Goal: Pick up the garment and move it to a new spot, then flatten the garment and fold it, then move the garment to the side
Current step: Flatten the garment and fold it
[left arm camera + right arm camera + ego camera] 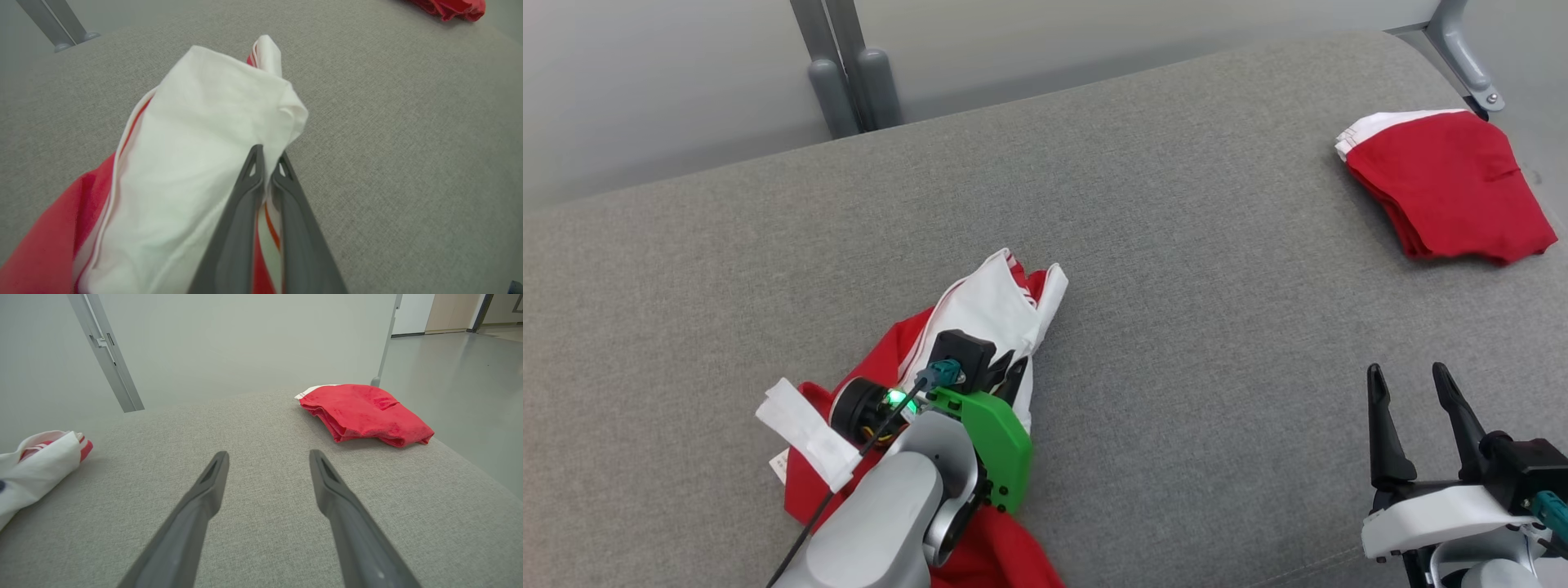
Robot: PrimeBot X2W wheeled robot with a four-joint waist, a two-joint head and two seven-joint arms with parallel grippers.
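Left jaws clamped on red-and-white garment (988, 306), right jaws spread over cushion (1176, 204); folded red cloth (1445, 188) beyond

left forearm (882, 506) pale grey, black cable (821, 510) alongside | green bracket (996, 441), green light (896, 398) glowing, teal connector (945, 371) | right gripper (1407, 371): dark tapered fingers (1380, 425), white shell (1429, 518)

1. There's a big bare stretch of grey tabletop (1176, 204) between the crumpled garment (980, 318) and the folded red pile (1445, 184), so that's a wide clear lane.
2. The right pincer (1406, 376) has its fingers spread over bare fabric, with nothing right in front of it.
3. The left pincer (267, 157) is clamped on the crumpled garment, and cloth is heaped around that arm. Toward the right pincer it's bare.
4. At the back edge, grey posts (849, 82) stand behind the left part, and a metal bracket (1470, 57) sits just beside the red pile.
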